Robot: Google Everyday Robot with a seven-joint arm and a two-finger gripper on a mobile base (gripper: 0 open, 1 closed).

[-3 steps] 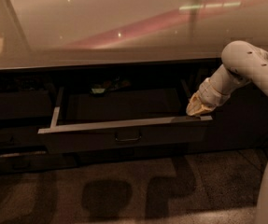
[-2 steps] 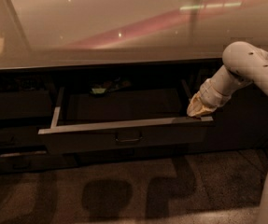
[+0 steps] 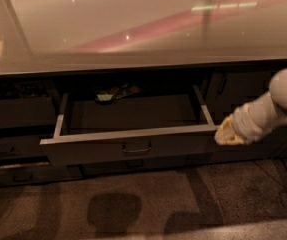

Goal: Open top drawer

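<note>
Jutting out from beneath the front edge of the desk (image 3: pixel 133 34), the top drawer (image 3: pixel 93 151) stands open. Its dark grey front carries a small bail handle (image 3: pixel 136 147) at centre, and its shallow tray is bare across most of its floor. A small greenish object (image 3: pixel 104 97), too dim to identify, lies at the back left of the tray, under the desk's edge. The robot's hand (image 3: pixel 227 133), yellowish at its tip, sits at the drawer's front right corner, apparently touching the rim; whether it is open or closed cannot be told. Its pale arm (image 3: pixel 278 101) reaches in from the right. Slimmer grey drawer fronts (image 3: pixel 13 146) sit left of the open drawer, below the desk's left end. The desk's glossy top mirrors a pink streak and points of light. Speckled brown carpet (image 3: pixel 193 204) below bears soft dark shadows.
</note>
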